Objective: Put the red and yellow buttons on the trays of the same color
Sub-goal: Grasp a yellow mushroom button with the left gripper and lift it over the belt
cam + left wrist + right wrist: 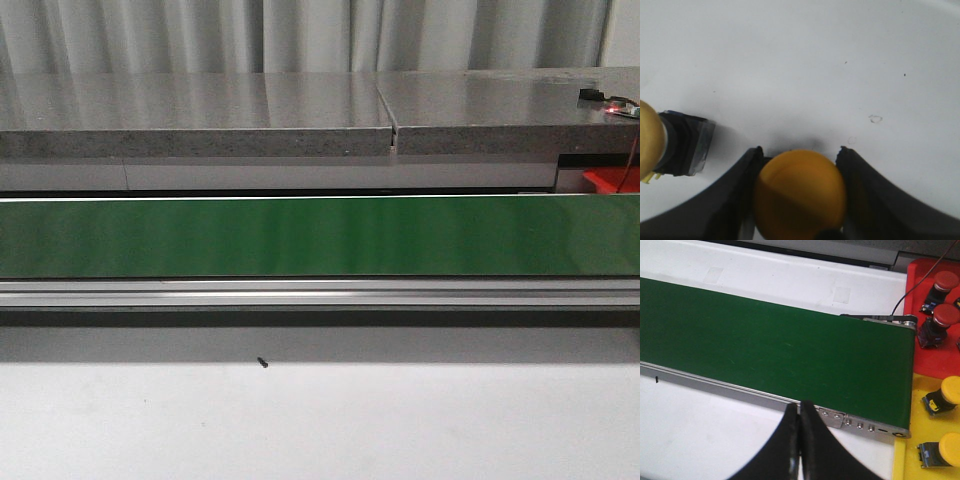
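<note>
Pinching a yellow button (800, 192), left gripper (799, 165) — right gripper (800, 412) apparently pressed together, empty.

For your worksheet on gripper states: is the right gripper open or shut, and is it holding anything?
Shut and empty: in the right wrist view the right gripper has both fingers pressed together, nothing between them.

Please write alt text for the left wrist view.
The left gripper has its dark fingers closed around a yellow button above a white surface. A second yellow button lies beside it.
</note>
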Controlling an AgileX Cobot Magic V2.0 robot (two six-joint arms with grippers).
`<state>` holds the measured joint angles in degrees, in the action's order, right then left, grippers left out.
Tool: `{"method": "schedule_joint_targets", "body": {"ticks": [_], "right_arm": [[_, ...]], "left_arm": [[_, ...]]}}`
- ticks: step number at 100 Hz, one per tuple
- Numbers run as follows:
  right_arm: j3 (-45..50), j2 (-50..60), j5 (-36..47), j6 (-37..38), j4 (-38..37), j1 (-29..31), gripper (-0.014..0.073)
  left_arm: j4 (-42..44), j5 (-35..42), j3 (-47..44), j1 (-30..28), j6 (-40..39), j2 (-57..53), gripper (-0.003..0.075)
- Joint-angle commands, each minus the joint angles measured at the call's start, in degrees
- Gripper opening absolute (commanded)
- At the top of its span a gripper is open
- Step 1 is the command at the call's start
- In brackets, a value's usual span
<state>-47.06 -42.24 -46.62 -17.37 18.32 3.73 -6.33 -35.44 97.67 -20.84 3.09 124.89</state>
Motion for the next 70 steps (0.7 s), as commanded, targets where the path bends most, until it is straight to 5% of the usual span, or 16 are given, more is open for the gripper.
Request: {"method": "schedule_joint_targets", "body": {"ticks": [1,21,70], "right_arm": [[-1.4,0.2,3.2,-0.2,0.8,0.1,-0.0069],[-1.4,0.2,3.2,-0.2,0.8,0.1,-0.0069],[-1.4,0.2,3.2,-0.2,0.8,0.1,-0.0069]], "left_arm": [[-0.2,2.3,1.8,0.4,0.0,-3.5,0.0156],[-0.2,-0.7,1.8,0.4,0.0,-5.2,0.008],[-6.2,-10.5,0.9,0.9,0.0,-20.0,0.0076]]}}
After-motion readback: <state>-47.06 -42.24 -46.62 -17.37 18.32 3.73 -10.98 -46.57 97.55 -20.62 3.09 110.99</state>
